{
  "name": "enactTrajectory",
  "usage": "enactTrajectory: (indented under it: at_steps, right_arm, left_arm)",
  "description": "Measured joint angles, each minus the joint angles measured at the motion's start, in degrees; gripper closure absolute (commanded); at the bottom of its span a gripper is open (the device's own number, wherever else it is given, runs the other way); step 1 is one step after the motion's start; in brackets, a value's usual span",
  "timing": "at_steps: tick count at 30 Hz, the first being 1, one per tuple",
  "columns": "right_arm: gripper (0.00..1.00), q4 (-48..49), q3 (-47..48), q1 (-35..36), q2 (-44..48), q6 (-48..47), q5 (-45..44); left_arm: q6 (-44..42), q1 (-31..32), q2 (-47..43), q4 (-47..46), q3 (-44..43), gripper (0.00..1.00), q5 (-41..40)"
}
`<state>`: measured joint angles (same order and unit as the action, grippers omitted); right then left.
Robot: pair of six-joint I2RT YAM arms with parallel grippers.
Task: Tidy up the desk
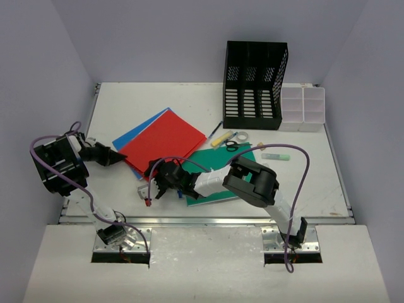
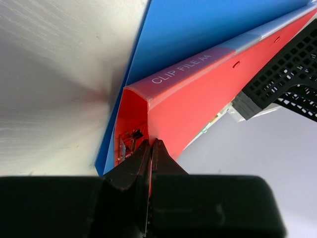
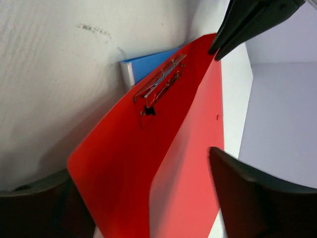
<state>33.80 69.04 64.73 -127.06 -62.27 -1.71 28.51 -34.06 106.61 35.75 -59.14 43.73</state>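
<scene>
Rearward on desk [image 1: 158, 95]: file holder [image 1: 254, 85], clear box [image 1: 303, 108]

A red plastic clip file [image 1: 165, 140] lies on a flat blue folder [image 1: 136, 131]; behind it to the right (at the white rectangular desk [image 1: 126, 101] far edge) stands a black mesh file holder [image 1: 254, 85].

The white table [image 1: 303, 183] carries a black mesh file holder [image 1: 254, 85] at its far right, a clear compartment box [image 1: 303, 107] just beside it. Left of centre lies a blue folder [image 1: 136, 134] under a red folder [image 1: 165, 142]. A green folder [image 1: 211, 156] lies nearer the front. Scissors [image 1: 231, 146], a tape roll [image 1: 242, 136] and a yellow marker [image 1: 221, 139] sit close together beyond it.
</scene>
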Motion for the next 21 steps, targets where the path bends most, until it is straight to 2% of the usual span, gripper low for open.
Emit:
enactTrajectory:
  at_steps: [1,2,3,4,5,7,8,10,13,17,21]
  right_arm:
    - [0.52,0.26,0.09,-0.03,-0.54,0.16,-0.17]
    - [0.65,0.39,0.21,-0.06,-1.14,0.3,-0.38]
    - [0.85,0.17,0.32,-0.1,-1.58,0.4,-0.63]
    - [0.96,-0.08,0.36,-0.11,-1.91,0.47,-0.9]
    - [1.0,-0.29,0.4,-0.11,-2.07,0.34,-1.08]
    - [1.0,0.47,0.5,-0.13,-1.94,0.31,-1.56]
    - [1.0,1.03,0.54,-0.14,-1.78,0.38,-1.81]
    - [1.0,1.51,0.21,-0.17,-0.92,0.76,-1.88]
    - [1.0,0.94,-1.07,-0.37,1.05,1.78,-1.43]
    - [1.0,-3.91,-1.47,-1.07,5.02,5.6,-0.17]
    - [1.0,-10.33,1.29,-3.54,8.98,11.14,3.12]
  left_arm:
    - [0.01,0.0,0.0,-0.07,0.2,0.93,0.08]
    - [0.03,0.0,0.0,-0.23,0.54,0.87,0.26]
    - [0.06,0.0,0.0,-0.34,0.92,0.79,0.46]
    - [0.03,0.0,0.0,-0.37,1.41,0.71,0.66]
    - [0.05,0.0,0.0,-0.4,1.79,0.64,0.78]
    - [-0.29,-0.03,0.0,-0.12,2.28,0.5,1.22]
    - [-0.55,-0.04,0.0,0.09,2.46,0.4,1.53]
    - [-1.16,-0.06,-0.02,0.36,2.46,0.29,2.43]
    - [-3.07,-0.25,-0.24,1.39,2.15,0.22,4.14]
    - [-8.56,-0.91,-0.37,5.68,-1.67,0.18,7.48]
    - [-14.33,-2.62,-1.37,8.47,-9.97,0.02,10.05]
